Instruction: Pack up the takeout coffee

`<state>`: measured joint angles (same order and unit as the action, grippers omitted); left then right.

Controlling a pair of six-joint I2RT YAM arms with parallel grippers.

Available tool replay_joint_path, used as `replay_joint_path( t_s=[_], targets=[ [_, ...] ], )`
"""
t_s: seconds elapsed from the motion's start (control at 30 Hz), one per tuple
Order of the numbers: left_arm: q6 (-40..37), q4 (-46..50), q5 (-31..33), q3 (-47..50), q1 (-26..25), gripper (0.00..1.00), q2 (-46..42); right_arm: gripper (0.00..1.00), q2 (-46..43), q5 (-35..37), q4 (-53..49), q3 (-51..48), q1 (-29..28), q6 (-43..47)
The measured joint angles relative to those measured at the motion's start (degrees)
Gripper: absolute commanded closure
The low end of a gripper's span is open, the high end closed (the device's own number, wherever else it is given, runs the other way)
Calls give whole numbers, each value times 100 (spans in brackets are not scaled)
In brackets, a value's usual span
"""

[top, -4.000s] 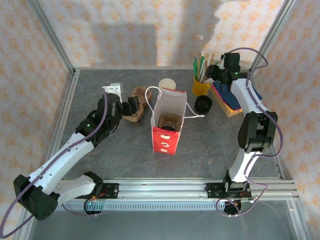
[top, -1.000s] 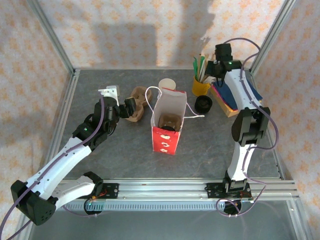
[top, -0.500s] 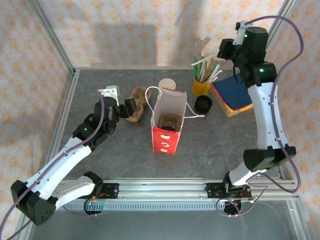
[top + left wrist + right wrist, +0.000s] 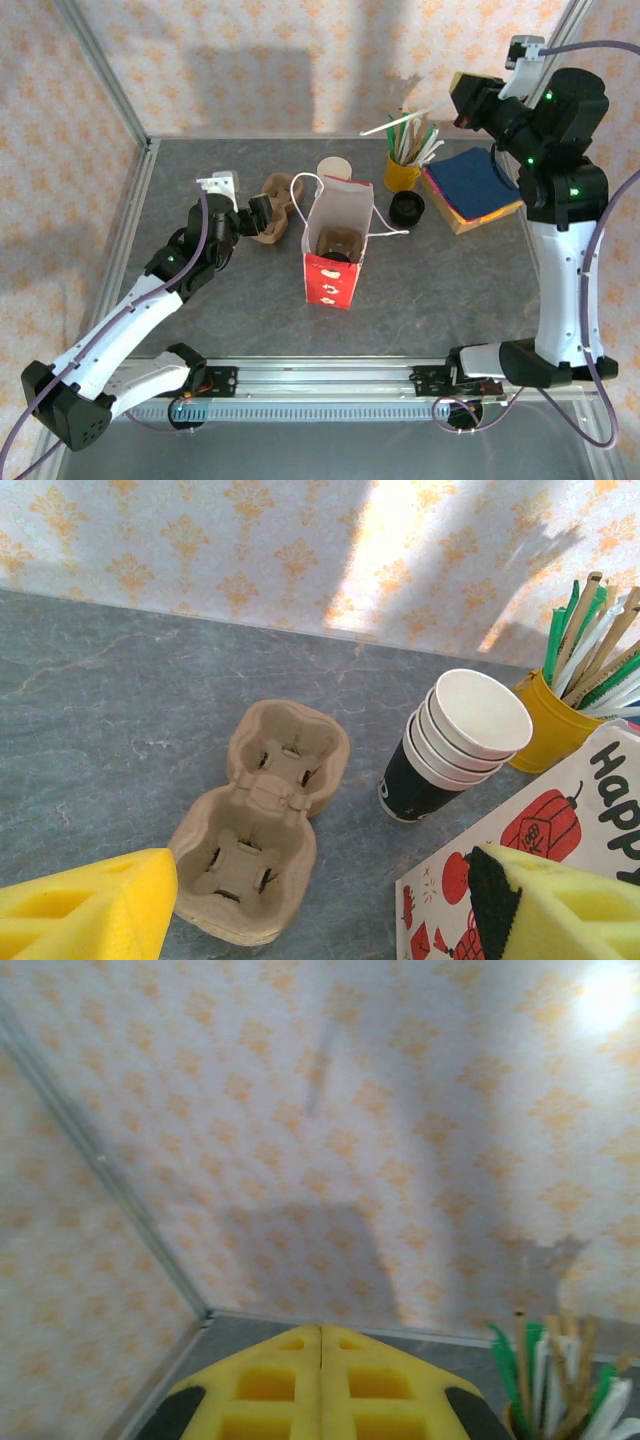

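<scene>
Bright patchy light, soft wall shadows

Yellow mug (image 4: 402, 176), red bag (image 4: 328, 281), black-and-white cups (image 4: 452, 742)

Bare table (image 4: 430, 300) lies open near the arms; bag (image 4: 330, 262), carrier (image 4: 262, 820) and mug (image 4: 402, 176) crowd the cups (image 4: 455, 745).

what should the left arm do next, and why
Probably ease the open left tool forward past the cardboard carrier toward the stacked paper cups: they stand ungrasped on the table beside the bag, ahead of its fingers.
</scene>
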<state>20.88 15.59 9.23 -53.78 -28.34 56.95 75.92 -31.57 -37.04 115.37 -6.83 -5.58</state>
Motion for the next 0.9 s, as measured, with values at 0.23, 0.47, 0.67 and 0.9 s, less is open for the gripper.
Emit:
replay_joint_path(
  t_s=[0.23,0.47,0.67,0.9],
  targets=[
    [0,-61,0,0,0,22,-11,100,-295,-815,-116,-503,-22,-101],
    [2,-212,-31,101,0,22,-13,100,-616,-977,-282,-1471,-70,-83],
    [4,-219,-122,138,0,22,-9,100,-675,-1119,-238,-2087,-173,-197],
    [4,-256,-129,190,0,22,-13,100,-684,-1246,-7,-2092,-192,-343]
  ],
)
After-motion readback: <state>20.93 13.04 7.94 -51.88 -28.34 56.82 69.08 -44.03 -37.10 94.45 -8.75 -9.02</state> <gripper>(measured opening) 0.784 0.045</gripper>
